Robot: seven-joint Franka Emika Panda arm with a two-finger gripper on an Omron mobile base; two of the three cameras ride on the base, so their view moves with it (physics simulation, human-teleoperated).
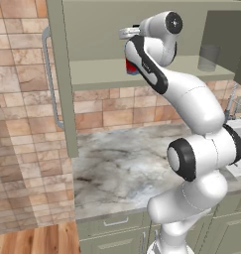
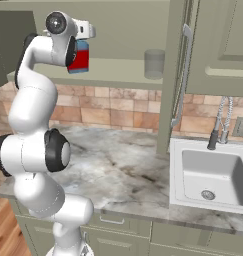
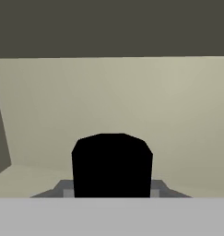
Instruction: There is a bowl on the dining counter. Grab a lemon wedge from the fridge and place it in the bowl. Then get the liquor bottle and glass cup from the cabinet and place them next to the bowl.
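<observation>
The liquor bottle [image 2: 79, 58], red below and light blue above, stands on the shelf of the open wall cabinet [image 2: 118, 71]. My gripper [image 2: 82, 46] reaches in level at it from the front and is shut on its top. In the hand view its black cap [image 3: 112, 165] sits right between my fingers. From the left, its red lower part [image 1: 131, 67] peeks out behind my forearm. The glass cup [image 2: 154, 64], a clear greyish tumbler, stands on the same shelf to the right of the bottle [image 1: 209, 58], apart from my hand. The bowl, lemon wedge, fridge and dining counter are out of view.
The cabinet's left door [image 1: 57, 74] and right door [image 2: 175, 75] hang open on either side of the shelf. Below lies a marble worktop [image 1: 122, 163] against a brick-tile wall. A white sink [image 2: 208, 175] with a faucet [image 2: 220, 122] is at the right.
</observation>
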